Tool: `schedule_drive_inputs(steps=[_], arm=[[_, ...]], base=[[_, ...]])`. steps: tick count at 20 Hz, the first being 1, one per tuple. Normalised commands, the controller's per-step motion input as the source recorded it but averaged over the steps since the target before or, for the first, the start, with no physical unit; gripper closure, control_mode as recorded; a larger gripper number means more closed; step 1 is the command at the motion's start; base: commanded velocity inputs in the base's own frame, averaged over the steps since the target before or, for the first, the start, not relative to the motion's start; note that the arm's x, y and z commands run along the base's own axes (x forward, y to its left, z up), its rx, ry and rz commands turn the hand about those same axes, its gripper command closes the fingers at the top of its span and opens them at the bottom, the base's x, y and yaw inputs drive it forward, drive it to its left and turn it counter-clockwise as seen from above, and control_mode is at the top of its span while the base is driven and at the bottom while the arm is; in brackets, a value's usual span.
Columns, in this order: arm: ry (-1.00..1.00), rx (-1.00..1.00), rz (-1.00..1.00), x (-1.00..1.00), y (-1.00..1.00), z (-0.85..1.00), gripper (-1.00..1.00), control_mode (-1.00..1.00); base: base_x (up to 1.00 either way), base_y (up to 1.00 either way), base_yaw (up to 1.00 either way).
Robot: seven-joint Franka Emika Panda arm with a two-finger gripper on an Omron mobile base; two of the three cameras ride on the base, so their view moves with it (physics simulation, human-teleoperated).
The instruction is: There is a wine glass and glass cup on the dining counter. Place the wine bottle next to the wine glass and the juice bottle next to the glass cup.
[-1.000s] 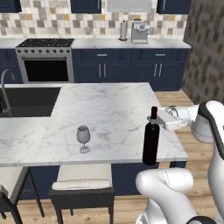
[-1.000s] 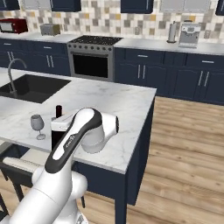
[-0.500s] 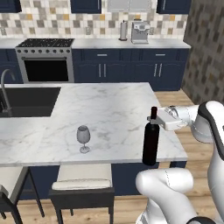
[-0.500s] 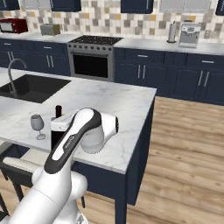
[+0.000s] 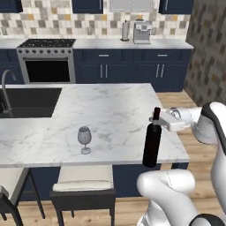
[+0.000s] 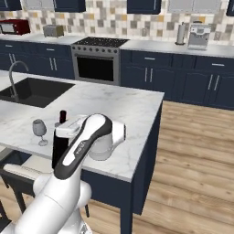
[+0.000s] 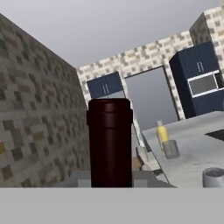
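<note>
Change: we are seeing nothing shift since the earlier frames, the arm staying put
Fingers: our gripper (image 5: 160,121) is clenching the wine bottle (image 5: 152,142) at its neck
Bottle: held just off the dining counter (image 5: 110,110) front right corner, well apart from the wine glass (image 5: 84,139)
Advice: we are keeping it upright while carrying it leftward along the front edge

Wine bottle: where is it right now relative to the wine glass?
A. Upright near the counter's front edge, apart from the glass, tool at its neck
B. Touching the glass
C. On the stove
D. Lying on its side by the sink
A: the wine bottle is held upright just off the dining counter edge, a clear gap from the wine glass, with the tool at its neck.
</note>
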Motion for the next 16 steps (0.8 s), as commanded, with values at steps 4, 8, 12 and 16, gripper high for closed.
schedule_drive_inputs(steps=[4, 8, 12, 16], arm=[[0.00, 0.13, 0.33, 0.36, -0.04, 0.07, 1.00, -1.00], [0.00, 0.05, 0.31, 0.44, 0.08, 0.02, 1.00, -1.00], [0.00, -0.02, 0.26, 0.41, 0.14, 0.01, 1.00, -1.00], [-0.15, -0.15, 0.23, 0.27, 0.10, 0.00, 1.00, -1.00]], base=[[0.00, 0.00, 0.00], [0.00, 0.00, 0.00], [0.00, 0.00, 0.00], [0.00, 0.00, 0.00]])
